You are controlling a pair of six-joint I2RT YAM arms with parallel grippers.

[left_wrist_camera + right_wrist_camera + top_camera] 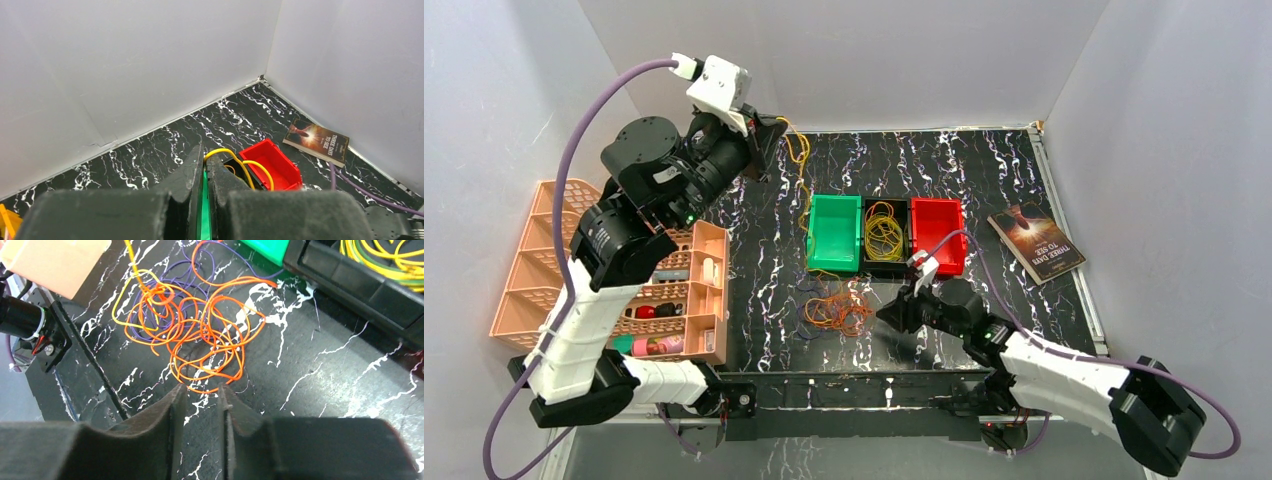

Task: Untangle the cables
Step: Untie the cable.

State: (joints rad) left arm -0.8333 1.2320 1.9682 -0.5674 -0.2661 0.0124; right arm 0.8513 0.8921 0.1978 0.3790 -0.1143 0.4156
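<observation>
while right fingers gape — cables (ahead).

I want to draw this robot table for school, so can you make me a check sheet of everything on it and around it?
Surface: black marbled table, no spills seen.
Job's things: orange and purple tangle loose on the table; yellow bunch in the black bin, between the green bin and red bin; one yellow cable held up out of the tangle.
Clutter: book at the right; peach rack with small items at the left.
Grippers: left gripper raised, shut on the yellow cable; right gripper low beside the tangle, open, holding nothing.
Cables: purple cords run along both arms.
Surroundings: white walls on three sides.
</observation>
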